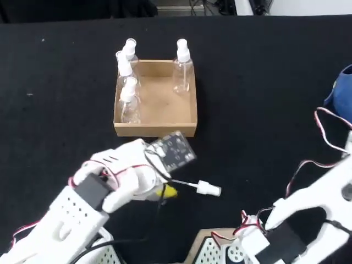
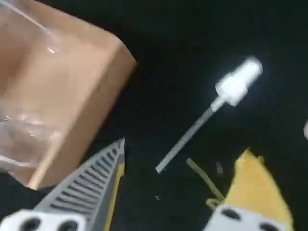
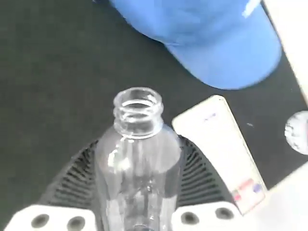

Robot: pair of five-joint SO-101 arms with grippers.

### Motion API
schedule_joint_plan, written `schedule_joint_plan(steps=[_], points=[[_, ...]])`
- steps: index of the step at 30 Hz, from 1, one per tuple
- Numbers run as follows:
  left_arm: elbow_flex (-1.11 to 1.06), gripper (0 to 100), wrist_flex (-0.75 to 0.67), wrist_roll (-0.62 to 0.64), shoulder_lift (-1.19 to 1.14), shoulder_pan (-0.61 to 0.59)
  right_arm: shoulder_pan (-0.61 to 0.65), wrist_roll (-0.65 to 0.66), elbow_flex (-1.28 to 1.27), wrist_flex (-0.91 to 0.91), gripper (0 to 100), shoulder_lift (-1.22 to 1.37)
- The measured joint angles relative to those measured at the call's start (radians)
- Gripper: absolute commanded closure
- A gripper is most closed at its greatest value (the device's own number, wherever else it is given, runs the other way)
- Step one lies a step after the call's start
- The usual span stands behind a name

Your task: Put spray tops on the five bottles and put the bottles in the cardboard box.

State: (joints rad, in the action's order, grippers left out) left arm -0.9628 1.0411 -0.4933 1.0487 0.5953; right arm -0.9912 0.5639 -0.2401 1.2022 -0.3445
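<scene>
A clear plastic bottle with an open threaded neck (image 3: pixel 137 139) is sitting nearest the lens. The right claw (image 3: pixel 138 159) is gripping its body from both sides near the table's front right corner, leaving the neck free. The left claw (image 2: pixel 185 149) is hanging wide open and empty near the front edge. Its jaws are standing to either side of the thin dip tube of the last white plastic spray top (image 2: pixel 238 82). That top is lying flat on the cloth just in front of the brown cardboard box (image 1: pixel 157 129). Four clear bottles with white tops (image 1: pixel 183 71) are standing inside the box, three by its left wall and one at its far right corner.

The step in hand looks to be picking up that top. Gripping the tube close under the sturdy white head, not at its thin end, is probably going to keep the tube straight for threading into the open neck.

The black cloth-covered table (image 1: pixel 66 82) is carrying a blue fabric cap (image 1: pixel 342 88) at its right edge, with a flat white card (image 3: pixel 216 144) lying nearby. Dark cables (image 1: pixel 203 6) are trailing beyond the far edge.
</scene>
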Motion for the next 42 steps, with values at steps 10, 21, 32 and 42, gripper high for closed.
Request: schedule_joint_plan(steps=[10,21,32,42], points=[[-0.018,73,-0.149,-0.002,-0.296,0.106,-0.044,0.060,-0.035,-0.026,98.7,0.000],[0.157,73,-0.370,-0.002,-0.717,0.173,-0.081,0.098,-0.040,-0.026,98.7,0.000],[0.382,73,-0.377,-0.002,-1.016,0.232,-0.087,0.138,-0.040,-0.026,98.7,0.000],[0.505,78,-0.377,0.000,-1.215,0.261,-0.087,0.138,-0.040,-0.026,98.7,0.000]])
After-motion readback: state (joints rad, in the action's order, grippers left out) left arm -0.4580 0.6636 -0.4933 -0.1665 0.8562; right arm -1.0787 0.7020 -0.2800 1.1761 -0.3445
